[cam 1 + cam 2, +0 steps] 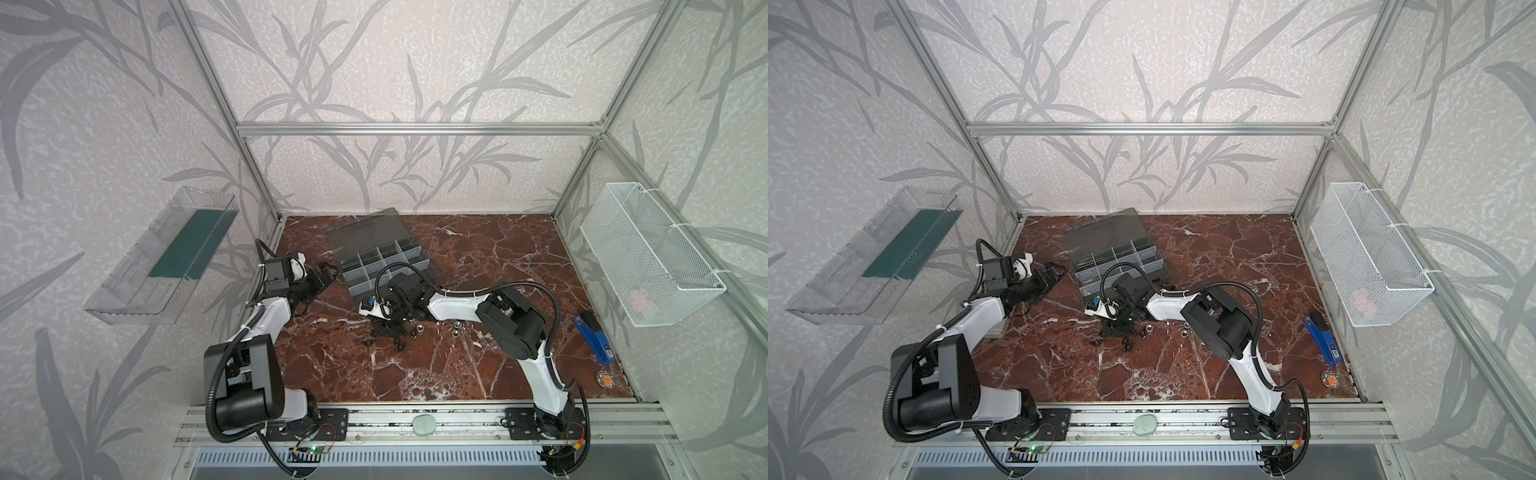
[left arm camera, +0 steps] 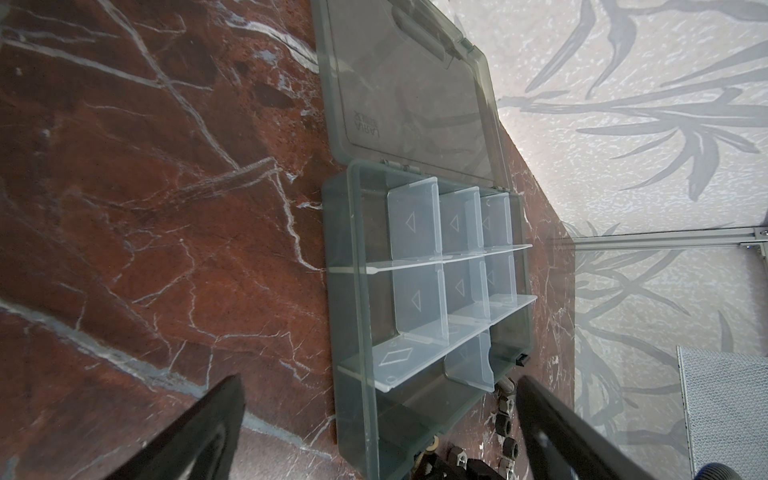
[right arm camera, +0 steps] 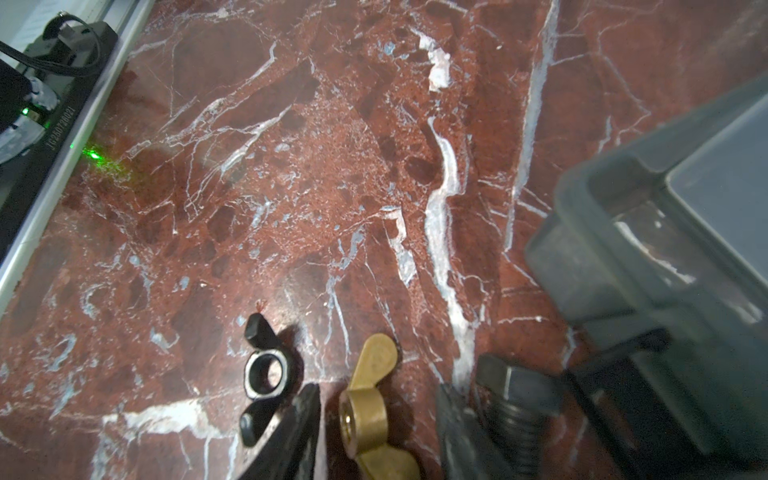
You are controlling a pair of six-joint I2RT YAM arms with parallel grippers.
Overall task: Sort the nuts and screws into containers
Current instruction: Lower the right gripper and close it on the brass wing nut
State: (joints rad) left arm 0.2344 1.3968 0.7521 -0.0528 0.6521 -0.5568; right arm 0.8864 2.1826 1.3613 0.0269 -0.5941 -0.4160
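The dark grey organizer case lies open at the back middle, lid flat behind it. Its containers are square cells with clear dividers. Loose nuts and black screws lie in front of it. My right gripper is down on the table, open. Its jaws stand either side of a brass wing nut with gaps showing. A black wing nut and a black hex screw lie just outside the fingers. My left gripper is open and empty, left of the case.
A clear wall tray hangs on the left wall and a white wire basket on the right wall. A blue tool and a small round disc lie near the right edge. The case's corner is close beside my right gripper.
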